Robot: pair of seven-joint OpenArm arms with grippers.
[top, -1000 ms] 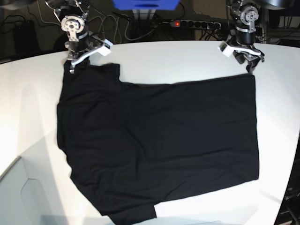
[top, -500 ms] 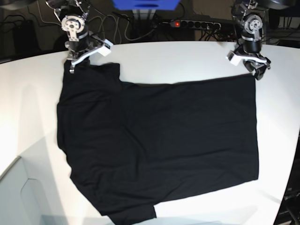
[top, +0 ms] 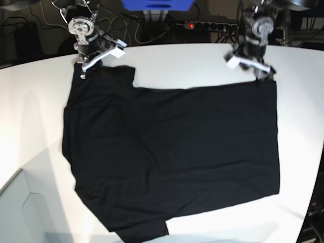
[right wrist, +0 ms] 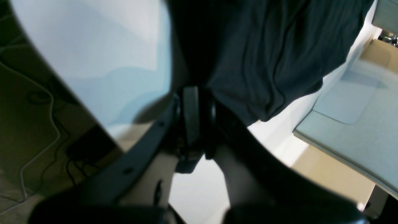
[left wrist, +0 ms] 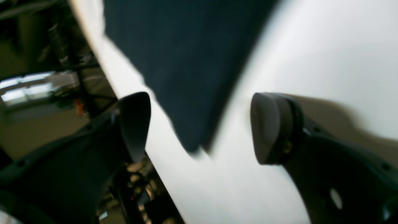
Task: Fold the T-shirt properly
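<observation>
The black T-shirt point(top: 172, 157) lies spread flat, plain side up, on the white table point(top: 177, 61). At the far left corner my right gripper point(top: 82, 71) is shut on the shirt's edge. In the right wrist view the dark fabric point(right wrist: 264, 46) runs into the closed right gripper point(right wrist: 196, 93). My left gripper point(top: 262, 76) hovers at the shirt's far right corner, blurred. In the left wrist view the left gripper point(left wrist: 200, 124) is open wide, and the pointed shirt corner point(left wrist: 186, 62) lies on the table between the fingers point(left wrist: 267, 127) without touching them.
A power strip point(top: 212, 25) with a red light and cables sit behind the table beside a blue box point(top: 157, 5). A pale grey panel point(top: 20, 212) stands at the table's near left edge. The table's right edge point(top: 316, 152) runs close to the shirt.
My left arm has swung left, back over the shirt's far right corner, and its jaws have opened wider. The right gripper has shifted slightly right, taking the shirt's far left corner with it.
</observation>
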